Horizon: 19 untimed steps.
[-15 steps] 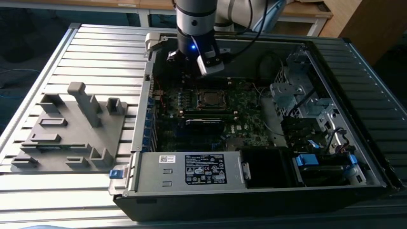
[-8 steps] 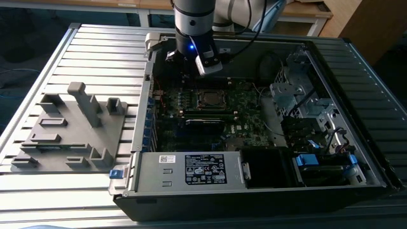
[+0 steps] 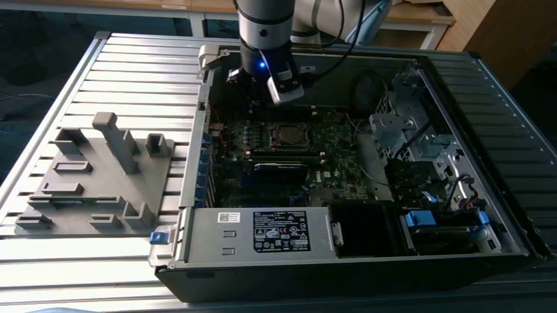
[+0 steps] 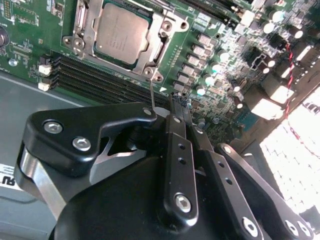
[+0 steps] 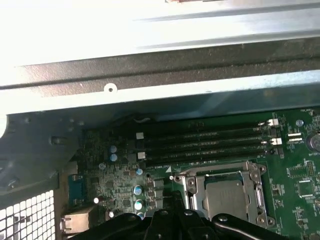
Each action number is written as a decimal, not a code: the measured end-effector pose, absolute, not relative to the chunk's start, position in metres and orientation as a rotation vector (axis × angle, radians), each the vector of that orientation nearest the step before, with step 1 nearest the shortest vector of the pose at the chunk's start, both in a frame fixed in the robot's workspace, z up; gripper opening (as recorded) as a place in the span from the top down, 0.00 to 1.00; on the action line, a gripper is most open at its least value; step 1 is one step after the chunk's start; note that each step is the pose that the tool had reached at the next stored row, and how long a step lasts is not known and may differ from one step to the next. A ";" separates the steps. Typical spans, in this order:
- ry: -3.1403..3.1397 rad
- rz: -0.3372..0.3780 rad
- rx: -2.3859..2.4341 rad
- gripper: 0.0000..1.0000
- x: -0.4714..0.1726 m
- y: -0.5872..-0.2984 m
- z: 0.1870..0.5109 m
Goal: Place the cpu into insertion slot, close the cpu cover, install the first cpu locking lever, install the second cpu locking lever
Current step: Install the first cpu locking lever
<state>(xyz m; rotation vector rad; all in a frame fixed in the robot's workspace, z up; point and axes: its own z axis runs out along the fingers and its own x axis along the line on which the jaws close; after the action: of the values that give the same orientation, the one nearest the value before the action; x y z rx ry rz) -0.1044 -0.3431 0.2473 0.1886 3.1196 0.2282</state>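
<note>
The cpu (image 4: pixel 120 32) lies flat in the insertion slot (image 3: pixel 287 135) on the green motherboard. The silvery cpu cover (image 4: pixel 161 36) is folded down around its edges, also seen in the first wrist view as the cpu cover (image 5: pixel 191 192) framing the cpu (image 5: pixel 227 197). A thin wire locking lever (image 4: pixel 152 95) rises from the socket's corner toward my fingers. My gripper (image 4: pixel 180 104) hovers beside the socket with its black fingers pressed together, and the lever runs just next to them. In the exterior view my gripper (image 3: pixel 286 96) hangs above the board, behind the socket.
Long black memory slots (image 5: pixel 200 142) run beside the socket. The open computer case (image 3: pixel 487 254) surrounds the board, with a drive cage (image 3: pixel 409 130) and cables on the exterior view's right. A grey fixture plate (image 3: pixel 96 182) lies on the slatted table at that view's left.
</note>
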 end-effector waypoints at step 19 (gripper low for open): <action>3.117 0.268 0.188 0.89 -0.112 -0.343 0.247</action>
<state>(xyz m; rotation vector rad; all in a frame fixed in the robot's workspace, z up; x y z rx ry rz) -0.1125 -0.3435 0.2470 0.1877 3.1173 0.2683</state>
